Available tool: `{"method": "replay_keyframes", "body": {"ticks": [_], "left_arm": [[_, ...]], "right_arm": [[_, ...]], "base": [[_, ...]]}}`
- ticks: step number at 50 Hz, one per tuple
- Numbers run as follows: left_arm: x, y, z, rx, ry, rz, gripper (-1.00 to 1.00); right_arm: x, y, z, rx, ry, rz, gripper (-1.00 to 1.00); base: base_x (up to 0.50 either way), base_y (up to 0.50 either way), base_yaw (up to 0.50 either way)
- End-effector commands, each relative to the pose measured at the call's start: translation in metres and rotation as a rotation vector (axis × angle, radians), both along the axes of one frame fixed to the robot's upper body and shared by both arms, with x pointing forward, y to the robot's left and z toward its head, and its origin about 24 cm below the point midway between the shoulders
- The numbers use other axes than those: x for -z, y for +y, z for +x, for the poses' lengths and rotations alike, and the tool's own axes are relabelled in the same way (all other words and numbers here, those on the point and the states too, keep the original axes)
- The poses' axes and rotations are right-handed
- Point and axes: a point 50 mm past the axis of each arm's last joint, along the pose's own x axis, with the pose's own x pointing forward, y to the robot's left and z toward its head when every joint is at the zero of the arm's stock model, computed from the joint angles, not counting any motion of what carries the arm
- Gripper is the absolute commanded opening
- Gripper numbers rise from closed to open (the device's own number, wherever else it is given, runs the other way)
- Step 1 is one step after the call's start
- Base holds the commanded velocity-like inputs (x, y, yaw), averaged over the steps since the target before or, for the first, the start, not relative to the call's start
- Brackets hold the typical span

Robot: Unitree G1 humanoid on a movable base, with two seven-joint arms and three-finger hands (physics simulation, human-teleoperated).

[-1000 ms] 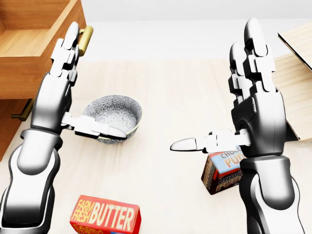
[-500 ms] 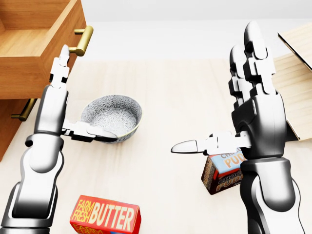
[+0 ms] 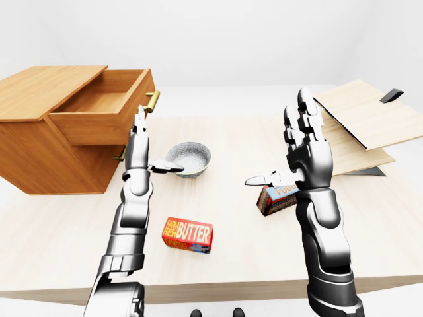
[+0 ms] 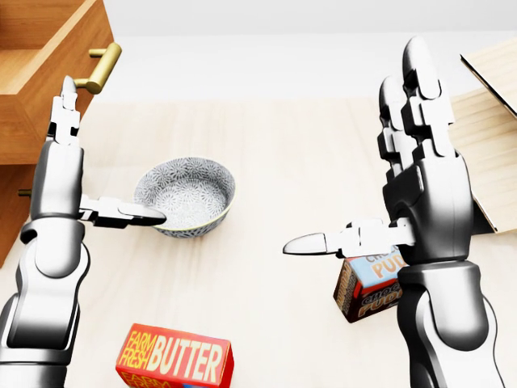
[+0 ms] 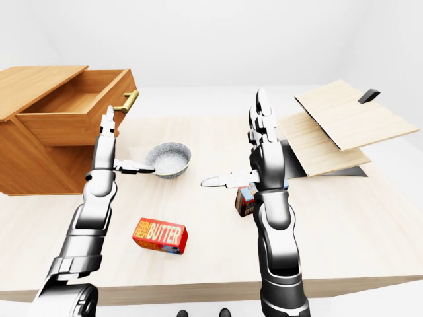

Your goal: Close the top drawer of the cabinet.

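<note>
A wooden cabinet (image 3: 46,152) stands at the left of the table, its top drawer (image 3: 99,112) pulled out, with a brass handle (image 3: 153,100) on the drawer's face. My left hand (image 3: 139,132) is open, fingers upright, against the drawer's face just below and left of the handle; it also shows in the head view (image 4: 65,121). My right hand (image 4: 420,153) is open and empty, raised over the table's right part, thumb pointing left.
A patterned bowl (image 4: 186,196) sits right of my left hand. A butter box (image 4: 174,360) lies near the bottom edge. A pudding box (image 4: 367,287) stands under my right wrist. Wooden boards (image 3: 360,122) lean at the right. The lower drawer has its own brass handle (image 3: 119,156).
My left hand has moved left along with the drawer's face; the drawer and its handle sit further left in the head view. The right hand has not moved.
</note>
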Motion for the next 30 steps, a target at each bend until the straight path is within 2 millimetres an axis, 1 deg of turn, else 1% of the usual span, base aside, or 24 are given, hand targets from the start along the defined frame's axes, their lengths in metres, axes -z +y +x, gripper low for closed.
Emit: {"method": "replay_keyframes", "body": {"ticks": [1,15,30], "left_arm": [[0.007,0.021,0.004,-0.09,0.027,-0.001,1.0],[0.016,0.038,0.007,-0.164,0.066,-0.004,1.0],[0.015,0.06,0.001,-0.238,0.051,-0.02,1.0]], "right_arm": [[0.001,0.0,0.0,-0.001,0.004,-0.002,1.0],[0.002,0.0,0.0,0.0,0.009,-0.005,1.0],[0.003,0.001,0.001,-0.001,0.013,-0.005,1.0]], "base": [[0.0,0.0,0.0],[0.0,0.0,0.0],[0.0,0.0,0.0]]}}
